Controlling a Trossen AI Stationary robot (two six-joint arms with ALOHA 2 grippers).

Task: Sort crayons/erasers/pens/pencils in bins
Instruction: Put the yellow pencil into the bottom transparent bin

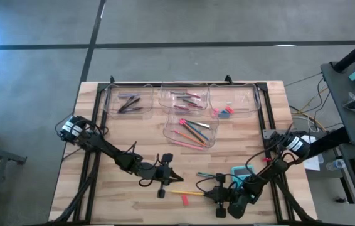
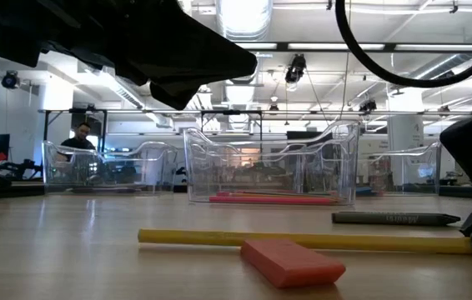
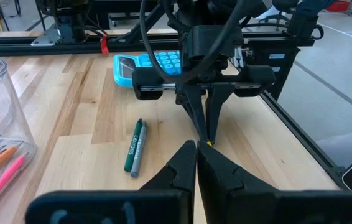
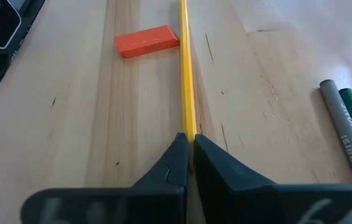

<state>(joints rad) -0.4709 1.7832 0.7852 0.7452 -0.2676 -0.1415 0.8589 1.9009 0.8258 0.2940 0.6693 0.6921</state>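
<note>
Clenched fingertips (image 4: 188,146) of the right gripper (image 1: 221,196) pinch one end of a yellow pencil (image 4: 185,68), a long, very thin stick lying flat on the wooden table (image 1: 102,150) near its front edge. In the low view the pencil (image 2: 319,241) runs sideways across the boards just behind an orange-red eraser (image 2: 293,262), a short flat block that lies just beside it; whether the two touch cannot be told. Near the gripped end lie a dark green crayon (image 3: 135,144) and a grey one (image 3: 139,155), side by side, stubby and paper-wrapped. A teal calculator (image 3: 151,64) sits beyond them.

The left gripper (image 1: 163,181) hangs above the table just left of the pencil, its fingers pressed together on nothing.

Four clear bins stand toward the back. The left bin (image 1: 110,107) holds dark pens (image 1: 129,103), the middle one (image 1: 165,100) mixed reddish and dark sticks, the right one (image 1: 253,103) pink and blue erasers (image 1: 225,111). The fourth bin (image 1: 168,129), nearer the front, holds long thin pencils (image 1: 193,132) in pink, orange and blue-green.
</note>
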